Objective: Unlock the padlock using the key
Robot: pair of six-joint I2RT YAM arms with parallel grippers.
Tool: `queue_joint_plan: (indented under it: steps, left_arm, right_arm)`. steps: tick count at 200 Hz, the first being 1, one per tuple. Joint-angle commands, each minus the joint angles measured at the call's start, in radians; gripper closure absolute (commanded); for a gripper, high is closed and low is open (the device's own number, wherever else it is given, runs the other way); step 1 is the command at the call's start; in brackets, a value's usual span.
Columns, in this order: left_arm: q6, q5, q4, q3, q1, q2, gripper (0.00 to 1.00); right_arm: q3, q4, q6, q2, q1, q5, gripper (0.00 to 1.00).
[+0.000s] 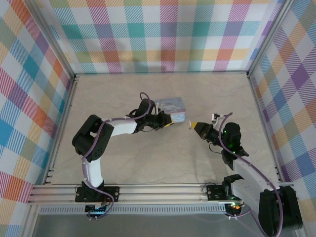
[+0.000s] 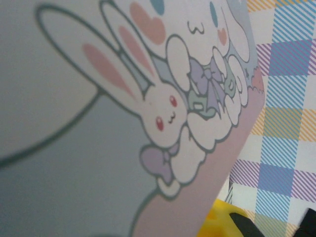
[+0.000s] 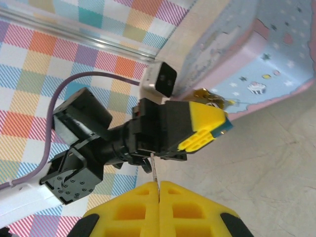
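Between the right gripper's shut yellow fingers, a thin key pokes out toward 12 o'clock in the right wrist view. Just past its tip, the left gripper is all but closed on a teal sliver, the padlock, right at the pink lower edge of the tin. From above, the left gripper sits at the tin's 6 o'clock. The right gripper is at the left's 3 o'clock, near but apart, over the pale table.
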Motion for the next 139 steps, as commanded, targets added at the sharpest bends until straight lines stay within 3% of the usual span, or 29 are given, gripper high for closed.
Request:
queue_joint_plan:
  steps: [1,77,139]
  left_arm:
    - [-0.021,0.018,0.060,0.032,-0.008,-0.010,0.92]
    - [-0.035,0.021,0.088,0.024,-0.008,-0.015,0.91]
    - [-0.051,0.023,0.121,0.010,-0.008,-0.009,0.91]
  right_arm:
    - [-0.030,0.197,0.069,0.043,-0.003,0.016,1.00]
    - [-0.067,0.458,0.124,0.339,0.030,0.050,1.00]
    - [-0.038,0.858,0.241,0.704,0.120,0.067,1.00]
